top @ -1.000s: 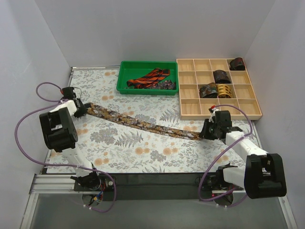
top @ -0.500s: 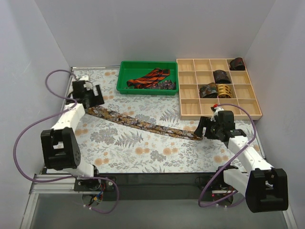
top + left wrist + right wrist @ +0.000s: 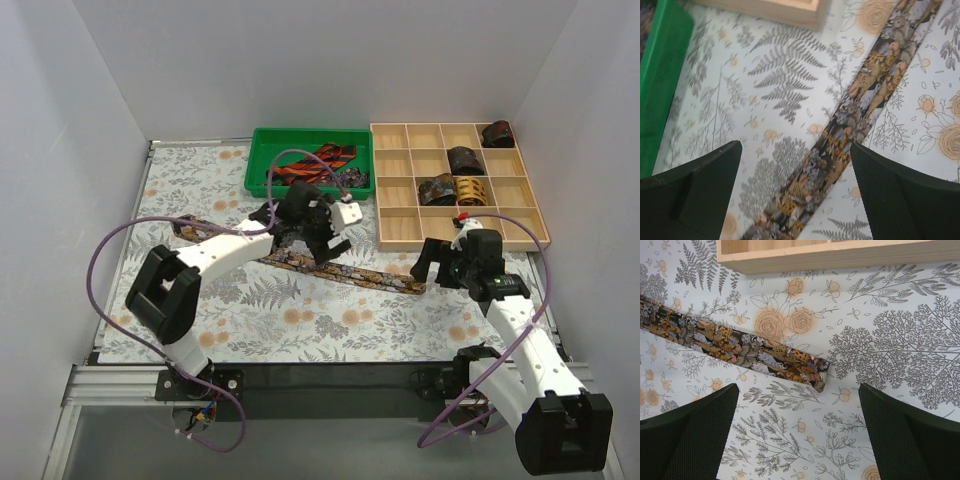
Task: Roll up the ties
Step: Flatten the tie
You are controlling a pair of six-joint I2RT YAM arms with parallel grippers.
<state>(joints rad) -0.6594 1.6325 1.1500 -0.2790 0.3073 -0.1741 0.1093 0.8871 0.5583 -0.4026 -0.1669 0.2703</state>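
Observation:
One of the ties (image 3: 375, 277), dark with a brown-gold mottled print, lies flat and unrolled across the floral cover, running from the left side to a spot near the wooden tray. My left gripper (image 3: 322, 248) hovers open over its middle; the left wrist view shows the tie (image 3: 855, 105) passing diagonally between the spread fingers (image 3: 795, 150). My right gripper (image 3: 432, 268) stands open just beside the tie's right end (image 3: 810, 371), apart from it, with bare cover between its fingers (image 3: 798, 390). A red-black striped tie (image 3: 315, 163) lies in the green bin.
The green bin (image 3: 262, 160) stands at the back centre. The compartmented wooden tray (image 3: 400, 215) at the back right holds several rolled ties, among them a dark one (image 3: 465, 160) and a gold one (image 3: 471, 189). A purple cable (image 3: 110, 250) loops over the left side.
Both grippers let go of the tie's ends and opened. The left arm swung from the far left end to over the tie's middle. The right gripper drew slightly back from the right end.

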